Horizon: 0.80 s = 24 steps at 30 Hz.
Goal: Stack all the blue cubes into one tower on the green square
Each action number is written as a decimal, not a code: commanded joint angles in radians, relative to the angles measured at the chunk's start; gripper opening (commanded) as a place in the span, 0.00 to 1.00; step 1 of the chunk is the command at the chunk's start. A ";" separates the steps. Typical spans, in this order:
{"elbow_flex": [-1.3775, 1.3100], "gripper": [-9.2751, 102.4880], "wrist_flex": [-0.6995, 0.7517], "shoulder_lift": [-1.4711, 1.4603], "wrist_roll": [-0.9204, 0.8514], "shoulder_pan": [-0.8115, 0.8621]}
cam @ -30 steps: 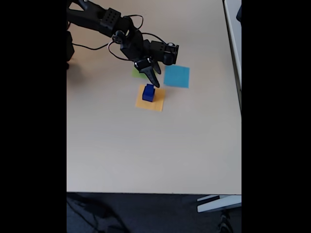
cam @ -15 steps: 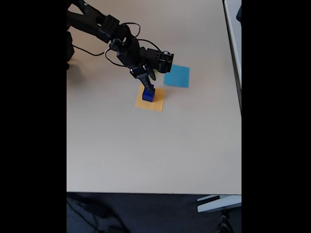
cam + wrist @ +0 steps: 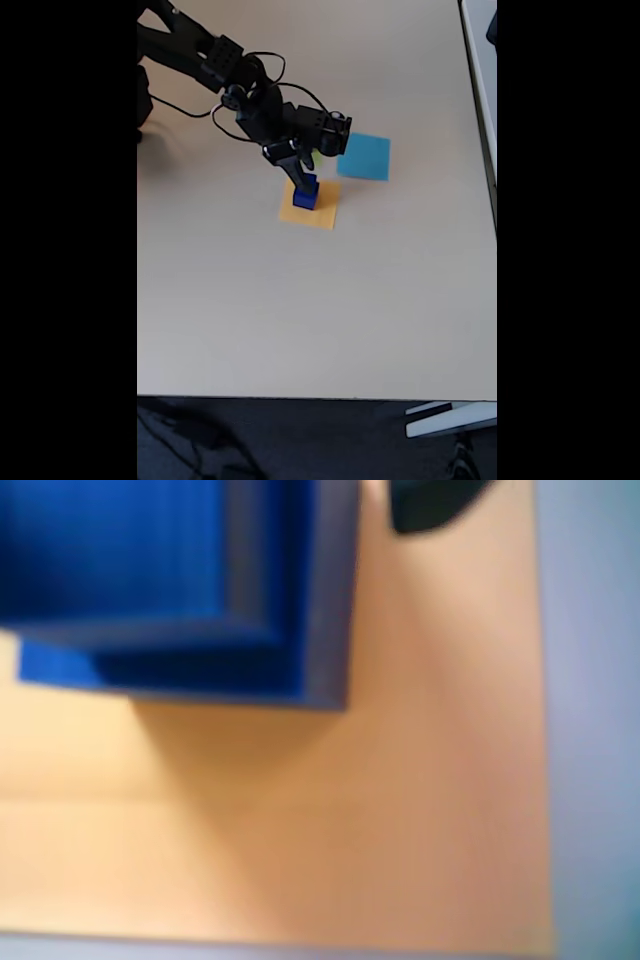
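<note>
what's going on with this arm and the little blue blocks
A black robot arm has its two-finger gripper down at the top of a small stack of dark-blue cubes, which stands on the orange-yellow paper square, not the light green paper square that peeks out from under the arm. A cyan-blue paper square lies to the right in the fixed view. The blurred wrist view shows the stepped cubes close up. The jaws are about half open and closing.

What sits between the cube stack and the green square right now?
Only the arm itself. The blue cubes stand stacked on the orange square; the gripper is down at the stack's top, its body covering most of the green square behind. The jaws are about half open and closing.
</note>
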 commanded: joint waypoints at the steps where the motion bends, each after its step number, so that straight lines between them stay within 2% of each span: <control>1: -0.008 0.27 -0.023 0.063 -0.015 0.005; 24: -0.012 0.14 -0.017 0.066 -0.008 0.002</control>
